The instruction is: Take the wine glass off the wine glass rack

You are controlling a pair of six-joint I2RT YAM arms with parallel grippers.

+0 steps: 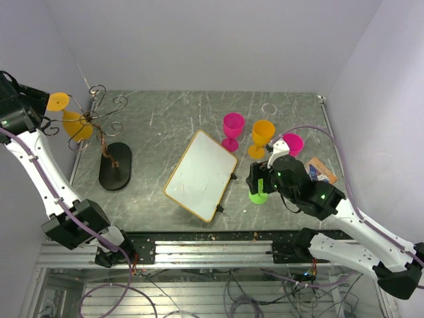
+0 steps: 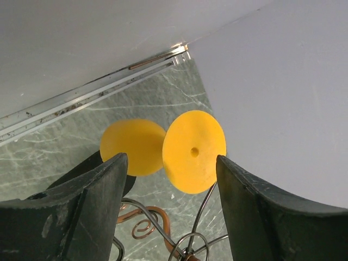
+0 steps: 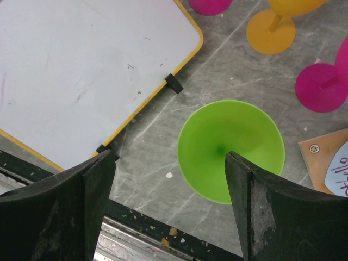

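Hanging on the wine glass rack point(image 1: 115, 167) in the upper left of the top view, the yellow wine glass point(image 1: 78, 124) lies tilted among the curled wires, its round foot turned toward the left edge of the frame. The rack's thin stem rises from a black oval base on the grey marbled table point(image 1: 165, 126). The left gripper point(image 1: 41, 112) sits at the glass's foot; in the left wrist view the foot fills the centre of the frame between the two black fingers point(image 2: 81, 212), which are spread wide and do not touch it, with the bowl behind it and the rack's wires point(image 2: 163, 228) at the bottom.

Lying at the centre of the table is a yellow-framed whiteboard point(image 1: 201, 174). To its right stand a pink glass point(image 1: 232, 129), an orange glass point(image 1: 262, 137) and a second pink glass point(image 1: 292, 143), with a printed card point(image 1: 320, 170) nearby. The right gripper point(image 1: 262, 175) hangs over a green glass point(image 1: 258, 195), fingers point(image 3: 255, 206) spread wide and holding nothing
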